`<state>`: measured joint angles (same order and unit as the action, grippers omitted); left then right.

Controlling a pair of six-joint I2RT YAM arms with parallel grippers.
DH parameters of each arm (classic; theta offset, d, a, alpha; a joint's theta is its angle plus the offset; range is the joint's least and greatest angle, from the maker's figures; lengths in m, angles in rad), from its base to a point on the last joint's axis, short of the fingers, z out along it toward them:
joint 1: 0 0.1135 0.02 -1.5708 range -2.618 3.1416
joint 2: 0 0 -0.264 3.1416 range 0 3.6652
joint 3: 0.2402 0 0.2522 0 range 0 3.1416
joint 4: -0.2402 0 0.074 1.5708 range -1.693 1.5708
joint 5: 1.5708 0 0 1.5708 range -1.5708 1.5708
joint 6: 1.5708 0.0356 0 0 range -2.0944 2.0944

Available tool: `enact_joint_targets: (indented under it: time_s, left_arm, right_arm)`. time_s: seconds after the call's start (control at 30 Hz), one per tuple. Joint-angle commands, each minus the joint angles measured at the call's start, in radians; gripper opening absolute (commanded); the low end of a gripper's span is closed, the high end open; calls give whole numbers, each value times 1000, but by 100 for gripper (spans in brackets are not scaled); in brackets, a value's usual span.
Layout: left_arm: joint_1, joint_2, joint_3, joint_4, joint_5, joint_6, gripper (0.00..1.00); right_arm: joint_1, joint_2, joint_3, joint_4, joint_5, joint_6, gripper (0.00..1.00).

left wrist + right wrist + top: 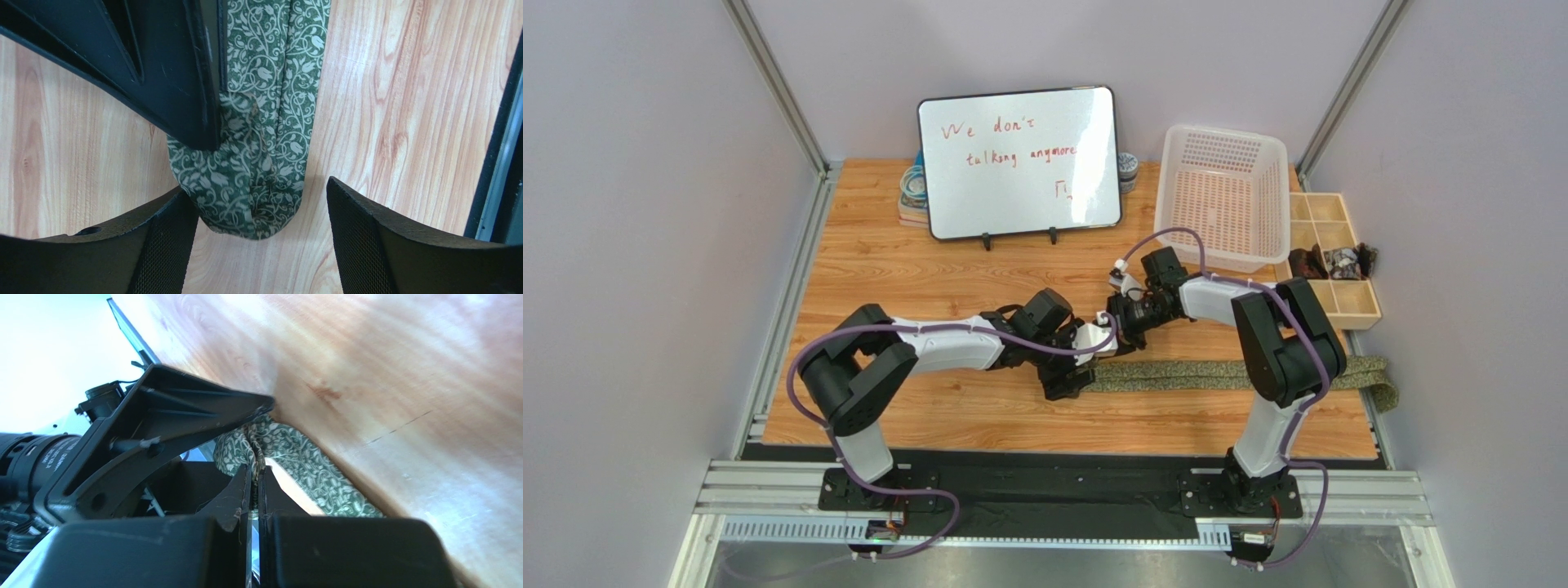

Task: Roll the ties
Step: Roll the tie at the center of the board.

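The left pincer point(258, 190) is standing open around the folded end of the long olive-green vine-patterned necktie point(1234, 374) lying along the near-right wooden tabletop point(891, 270). The right pincer point(253, 471) is clamping that fold, which needs aligned edges.

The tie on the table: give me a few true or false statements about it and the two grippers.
1. The tie has a green leafy vine pattern. True.
2. The left gripper is shut on the tie. False: it is open, with the tie's folded end lying between its fingers.
3. The right gripper is shut, pinching the tie's fabric. True.
4. The tie lies inside the white basket. False: it lies on the wooden table, nearer the arms than the basket.
5. The tie is fully rolled up. False: most of it stretches flat toward the table's right edge.
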<state>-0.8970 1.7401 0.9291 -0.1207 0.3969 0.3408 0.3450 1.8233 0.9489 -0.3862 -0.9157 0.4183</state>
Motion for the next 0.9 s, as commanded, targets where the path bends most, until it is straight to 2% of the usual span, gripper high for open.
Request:
enact_joint_targets:
  time_s: [0.0,0.23,0.37,0.47,0.5,0.6,0.87]
  left_arm:
    - [-19,-4,-32,29,-33,-40,80]
    - [-72,48,-32,104,-115,-34,77]
    - [-76,84,-27,87,-161,-17,63]
    - [-74,81,-26,56,-194,21,48]
    - [-74,78,-24,46,-204,29,40]
    - [-60,61,-7,7,-199,63,31]
    - [-37,58,33,-68,-127,136,24]
  right_arm:
    - [6,-44,-18,-20,-31,-13,0]
    - [6,-36,-35,10,-81,10,0]
    - [6,-38,-24,32,-91,22,0]
    - [5,-30,1,41,-89,31,0]
    - [6,-27,7,43,-91,33,0]
    - [2,-21,24,47,-89,36,0]
    - [-31,2,53,-94,-8,-104,0]
